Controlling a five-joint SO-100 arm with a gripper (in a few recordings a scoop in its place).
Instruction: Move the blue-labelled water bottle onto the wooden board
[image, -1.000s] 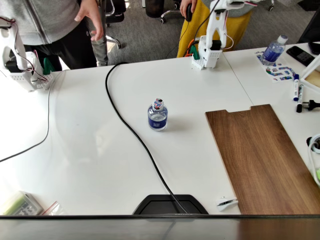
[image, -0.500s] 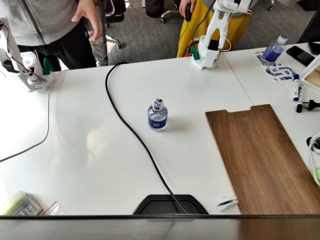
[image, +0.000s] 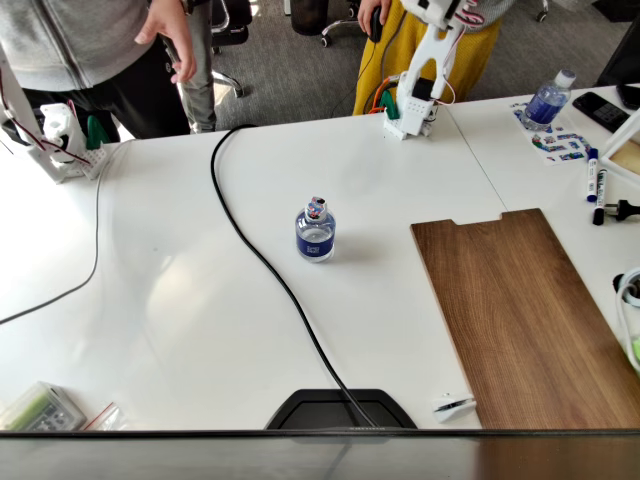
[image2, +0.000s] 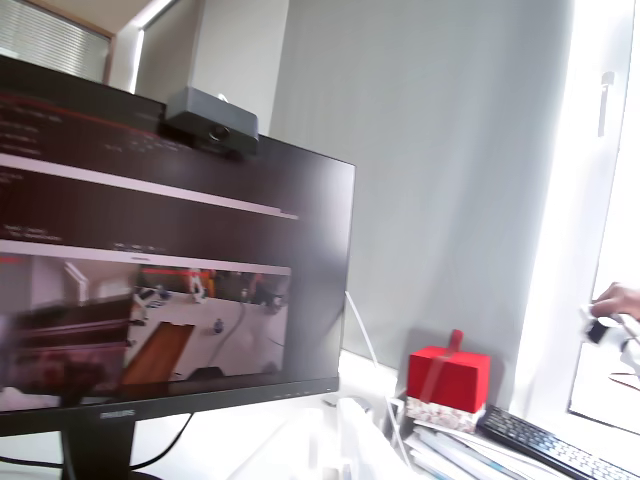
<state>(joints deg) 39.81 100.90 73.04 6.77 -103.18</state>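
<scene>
Gripper fingers are cut off at the far top edge, so I cannot tell their spread. Blue-labelled water bottle (image: 316, 232) stands mid-table, left of the wooden board (image: 527, 315), apart.

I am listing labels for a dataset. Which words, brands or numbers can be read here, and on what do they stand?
None can be read for certain.
Bottle label: too small.
Second bottle label: too small.
Printed sheet under it: blurred.
Monitor bezel in the wrist view: a small brand mark, blurred.

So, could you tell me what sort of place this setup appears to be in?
Probably an office or lab: white desks, rolling office chairs on grey carpet behind them, and a computer monitor beside a keyboard.
</scene>
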